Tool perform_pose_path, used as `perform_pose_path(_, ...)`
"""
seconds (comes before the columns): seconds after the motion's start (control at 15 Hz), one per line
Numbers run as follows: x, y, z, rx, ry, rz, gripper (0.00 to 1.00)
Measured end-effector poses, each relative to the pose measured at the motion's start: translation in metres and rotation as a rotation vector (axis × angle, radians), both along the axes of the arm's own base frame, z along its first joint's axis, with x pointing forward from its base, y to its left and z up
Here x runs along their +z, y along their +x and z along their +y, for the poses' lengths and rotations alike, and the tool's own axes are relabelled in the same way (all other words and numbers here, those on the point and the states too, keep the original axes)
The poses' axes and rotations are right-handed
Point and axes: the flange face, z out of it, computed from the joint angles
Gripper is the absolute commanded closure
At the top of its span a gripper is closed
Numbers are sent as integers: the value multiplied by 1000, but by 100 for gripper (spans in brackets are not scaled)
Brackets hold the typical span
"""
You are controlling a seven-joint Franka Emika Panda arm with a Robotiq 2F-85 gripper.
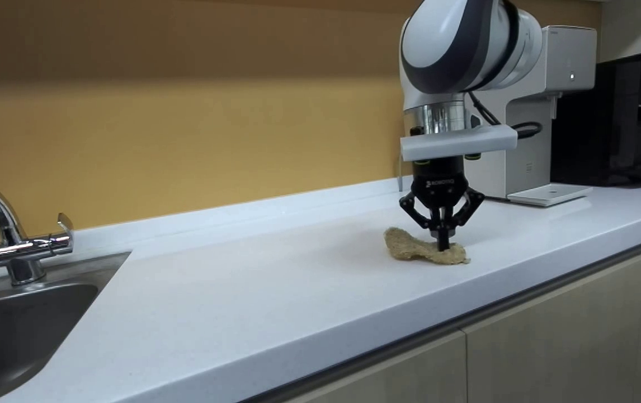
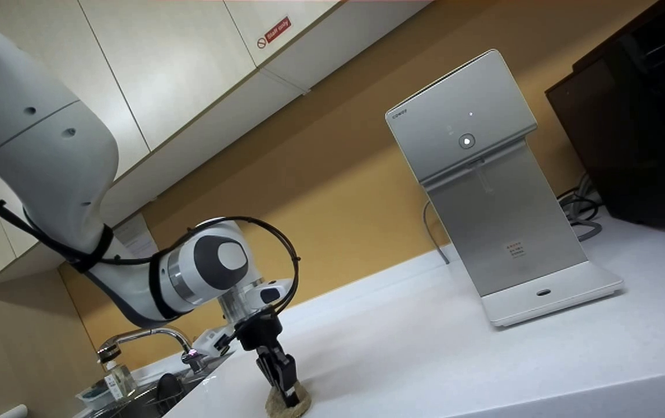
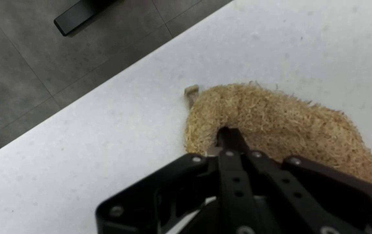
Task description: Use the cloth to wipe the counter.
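Observation:
The cloth is a tan, rough, fibrous pad (image 1: 425,250) on the white counter (image 1: 242,302), toward its front edge. It has a narrower middle and one end raised in an exterior view. It also shows under the fingers in an exterior view (image 2: 277,404) and in the wrist view (image 3: 280,120), with a small tag at its end. My gripper (image 1: 443,246) points straight down, its two fingers together. The fingertips (image 3: 229,131) press into the pad near the tagged end. No fold shows between them; the part of the pad beneath the gripper is hidden.
A sink (image 1: 46,324) with a chrome faucet (image 1: 24,254) lies at one end of the counter. A grey water dispenser (image 2: 501,203) and a black machine (image 1: 617,120) stand at the back. The counter's front edge (image 3: 108,79) drops to a grey floor.

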Motion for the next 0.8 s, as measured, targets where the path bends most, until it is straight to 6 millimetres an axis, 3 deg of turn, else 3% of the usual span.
perform_pose_path(0.4,0,-18,-5,-102,-35,-10,100)
perform_pose_path(0.8,-1,-53,-28,-245,-96,-44,100)
